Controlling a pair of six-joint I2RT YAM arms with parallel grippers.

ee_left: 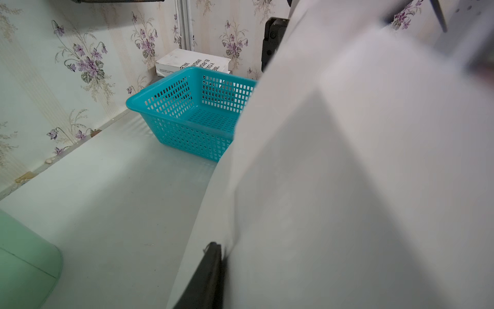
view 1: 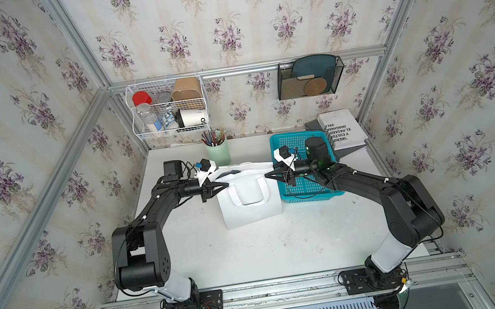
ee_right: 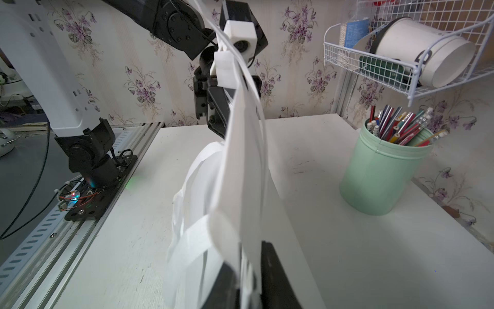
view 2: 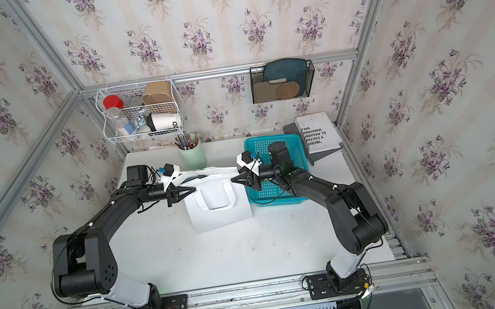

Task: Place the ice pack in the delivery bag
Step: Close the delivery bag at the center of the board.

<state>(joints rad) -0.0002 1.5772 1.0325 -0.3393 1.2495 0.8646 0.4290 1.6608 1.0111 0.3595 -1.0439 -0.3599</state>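
Observation:
The white delivery bag (view 1: 251,215) (view 2: 222,218) stands mid-table with a loop handle lying over its front. My left gripper (view 1: 226,184) (view 2: 194,189) pinches the bag's left top edge, jaws drawn together. My right gripper (view 1: 267,175) (view 2: 232,180) pinches the right top edge. In the left wrist view the bag wall (ee_left: 347,160) presses against one black finger (ee_left: 211,270) and hides the other. In the right wrist view the bag's rim (ee_right: 240,174) runs between my two fingers (ee_right: 272,267). The ice pack is out of view.
A turquoise perforated basket (view 1: 306,193) (ee_left: 165,107) sits just right of the bag, under my right arm. A green pencil cup (view 1: 218,154) (ee_right: 382,176) stands behind the bag. A white book (view 1: 343,129) lies at back right. A wire shelf (view 1: 168,107) hangs on the back wall.

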